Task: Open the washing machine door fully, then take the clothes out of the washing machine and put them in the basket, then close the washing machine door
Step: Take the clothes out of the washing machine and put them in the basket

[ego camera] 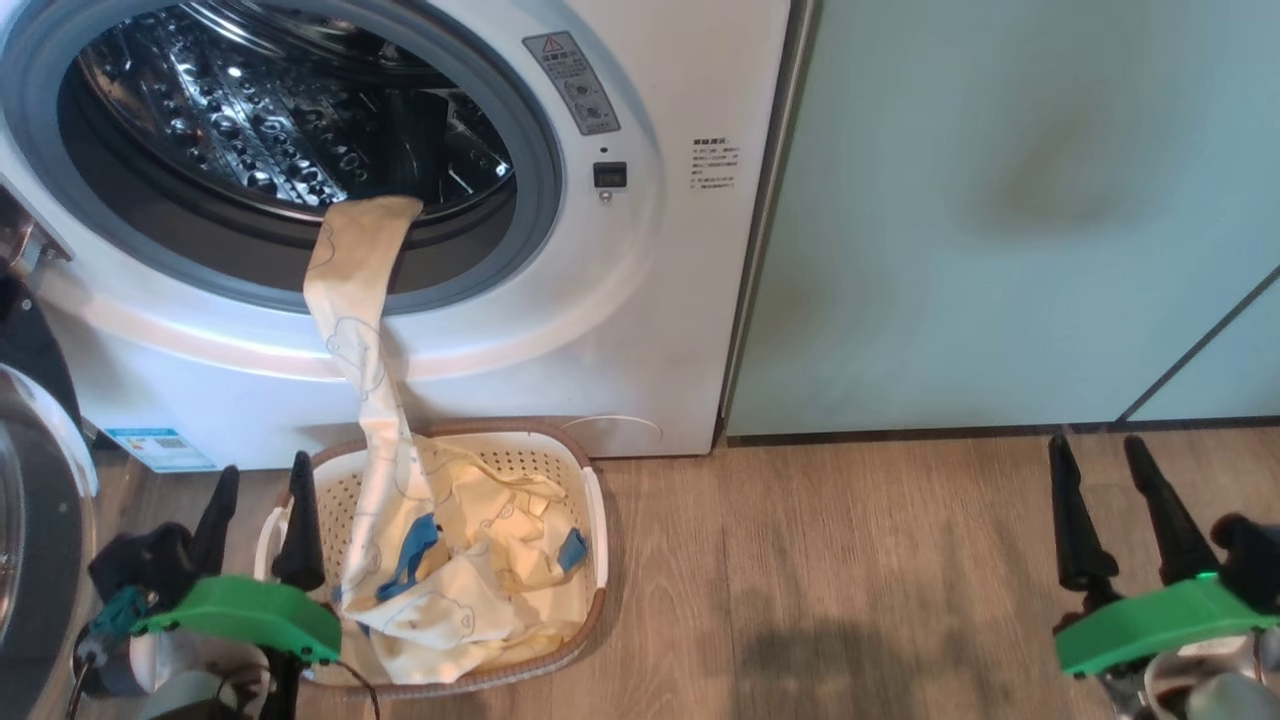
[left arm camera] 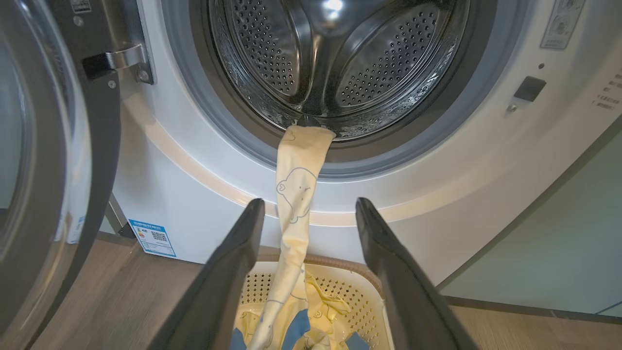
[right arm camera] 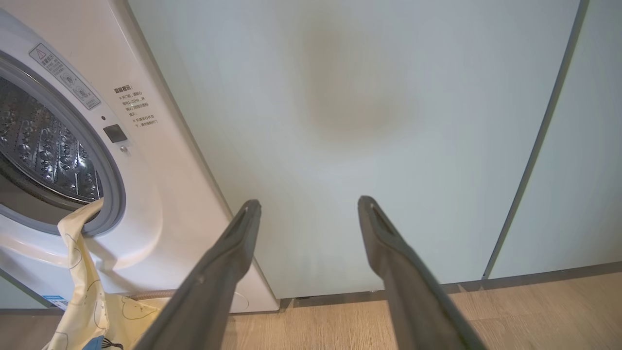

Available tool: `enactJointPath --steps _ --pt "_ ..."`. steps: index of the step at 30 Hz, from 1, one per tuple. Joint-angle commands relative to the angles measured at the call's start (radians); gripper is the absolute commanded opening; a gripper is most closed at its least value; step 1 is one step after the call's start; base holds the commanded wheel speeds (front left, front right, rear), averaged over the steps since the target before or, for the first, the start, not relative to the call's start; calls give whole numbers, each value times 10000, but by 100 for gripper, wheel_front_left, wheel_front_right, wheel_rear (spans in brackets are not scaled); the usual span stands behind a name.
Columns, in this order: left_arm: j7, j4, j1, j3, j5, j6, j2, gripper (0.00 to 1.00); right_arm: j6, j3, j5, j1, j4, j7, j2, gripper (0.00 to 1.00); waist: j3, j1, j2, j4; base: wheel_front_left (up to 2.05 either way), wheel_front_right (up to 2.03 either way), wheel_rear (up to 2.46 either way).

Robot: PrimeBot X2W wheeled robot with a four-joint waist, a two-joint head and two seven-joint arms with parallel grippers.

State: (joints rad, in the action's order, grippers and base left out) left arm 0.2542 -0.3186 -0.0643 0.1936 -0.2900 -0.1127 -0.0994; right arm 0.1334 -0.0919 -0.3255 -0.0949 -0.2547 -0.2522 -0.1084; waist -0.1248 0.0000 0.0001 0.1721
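Washing machine door (left arm camera: 43,160) partly off-frame.

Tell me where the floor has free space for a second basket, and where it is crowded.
Free: the wood floor between the basket and the right gripper, before the green cabinet. Crowded: before the washing machine, with basket, hanging clothes, left gripper and open door.

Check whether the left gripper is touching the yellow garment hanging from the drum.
Apart. Left wrist view: the clothes hang between the left gripper's open fingers, gaps on both sides.
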Motion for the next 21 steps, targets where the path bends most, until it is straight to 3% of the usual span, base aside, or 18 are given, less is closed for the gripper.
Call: enactJointPath --steps 1,13,21 --pt "76 397 -151 464 113 -44 -94 100 -27 -140 45 -39 245 -95 -73 100 42 0 -1 -18 0 0 0" --pt "76 425 -206 641 277 -152 14 100 -27 -171 5 -4 253 -95 -75 100 85 0 -1 -52 0 0 0" --pt "75 -231 -730 392 304 -171 -284 100 -27 -220 -6 -72 266 -95 -47 100 -114 0 -1 -24 0 0 0"
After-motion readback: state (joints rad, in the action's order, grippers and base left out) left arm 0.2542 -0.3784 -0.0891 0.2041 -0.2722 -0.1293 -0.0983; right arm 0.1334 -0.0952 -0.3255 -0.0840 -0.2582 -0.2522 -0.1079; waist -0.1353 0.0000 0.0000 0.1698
